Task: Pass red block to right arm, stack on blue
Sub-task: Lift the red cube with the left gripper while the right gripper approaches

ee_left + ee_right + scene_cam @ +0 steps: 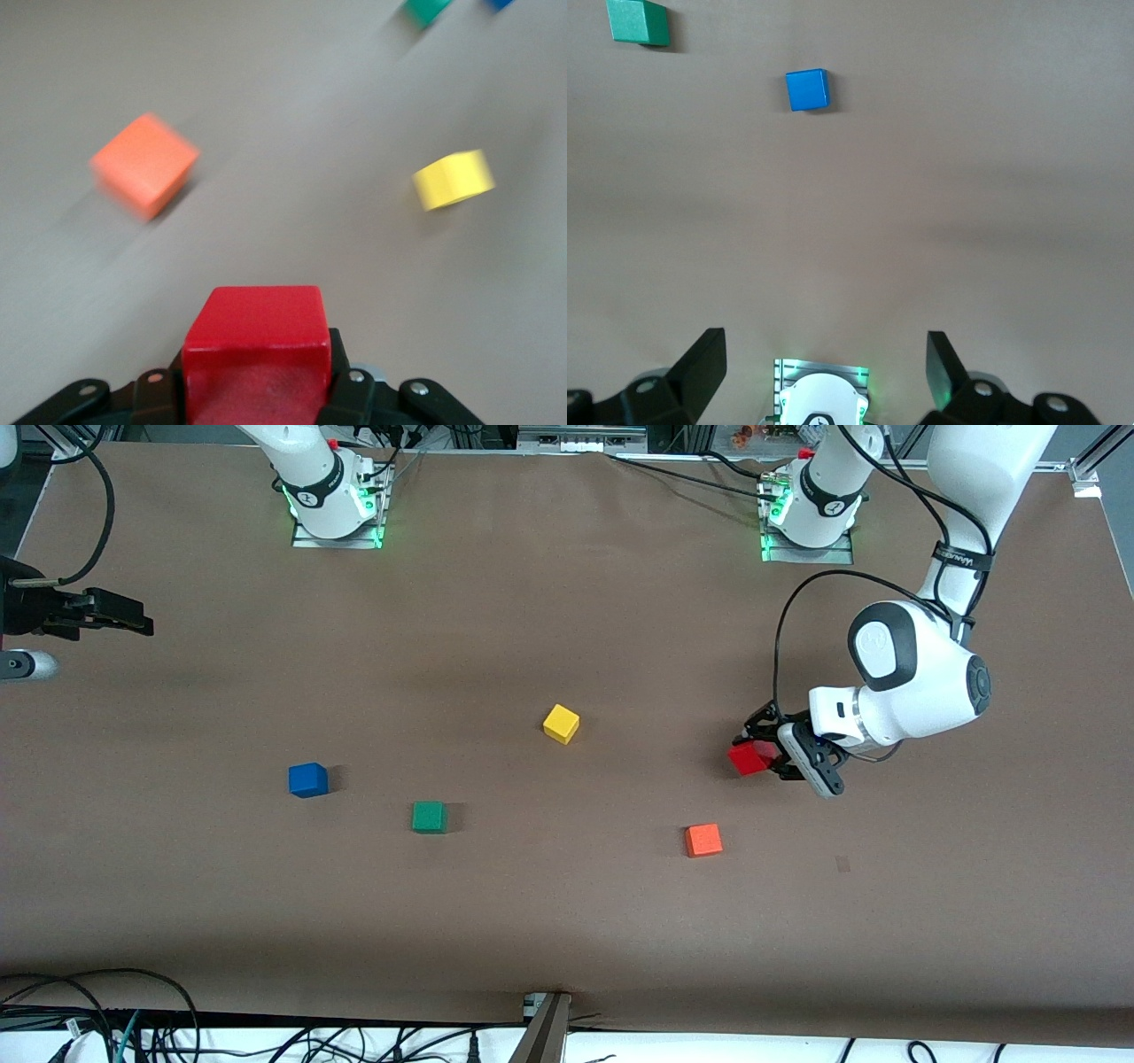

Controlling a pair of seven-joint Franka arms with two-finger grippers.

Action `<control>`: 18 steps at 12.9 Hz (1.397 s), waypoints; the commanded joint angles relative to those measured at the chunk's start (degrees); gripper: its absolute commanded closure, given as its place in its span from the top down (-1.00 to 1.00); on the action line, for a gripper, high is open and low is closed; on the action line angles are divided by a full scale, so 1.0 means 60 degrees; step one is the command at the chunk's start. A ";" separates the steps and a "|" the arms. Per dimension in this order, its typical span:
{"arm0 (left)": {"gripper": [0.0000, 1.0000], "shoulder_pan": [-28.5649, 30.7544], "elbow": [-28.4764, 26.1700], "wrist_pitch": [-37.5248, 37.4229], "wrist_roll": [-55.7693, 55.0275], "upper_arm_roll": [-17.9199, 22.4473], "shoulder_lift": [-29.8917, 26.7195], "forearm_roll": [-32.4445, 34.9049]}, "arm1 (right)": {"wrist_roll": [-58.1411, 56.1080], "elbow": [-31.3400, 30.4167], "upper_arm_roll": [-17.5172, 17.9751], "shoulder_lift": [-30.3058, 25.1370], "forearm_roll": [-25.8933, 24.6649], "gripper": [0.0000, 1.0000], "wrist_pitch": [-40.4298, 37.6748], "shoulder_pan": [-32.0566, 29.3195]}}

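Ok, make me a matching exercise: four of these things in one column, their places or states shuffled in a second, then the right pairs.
Things:
1. red block
2. blue block
3. orange block
4. right gripper

Places or states:
A. open, holding nothing, at the right arm's end of the table
B. on the table, nearest the front camera of the cubes
C. clamped in the left gripper
D. on the table beside the green block, toward the right arm's end

Pairs: 1-C, 2-D, 3-B, 4-A
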 commanded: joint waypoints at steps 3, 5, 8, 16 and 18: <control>-1.00 0.0147 0.0485 -0.1525 0.3214 -0.0514 -0.0033 -0.3193 | -0.0100 0.0198 -0.0023 0.0133 0.0165 1.00 -0.0174 -0.0018; -1.00 0.0060 0.0471 -0.1586 0.4297 -0.0838 0.0010 -0.4352 | -0.0100 0.0198 0.0007 0.0236 0.0195 1.00 -0.0174 0.0011; -1.00 0.0001 0.0485 -0.1571 0.6245 -0.1656 0.0332 -0.6197 | -0.0027 0.0198 0.0007 0.0411 0.1391 1.00 -0.0174 -0.0003; -1.00 -0.0423 0.1362 -0.1600 0.9325 -0.2773 0.0873 -0.7697 | -0.0246 0.0110 -0.0023 0.2738 0.8114 1.00 -0.0057 -0.0047; -1.00 -0.0570 0.1758 -0.1600 0.9561 -0.2831 0.1196 -0.7785 | -0.1106 0.0052 0.0021 0.3470 0.9489 1.00 -0.0057 0.0113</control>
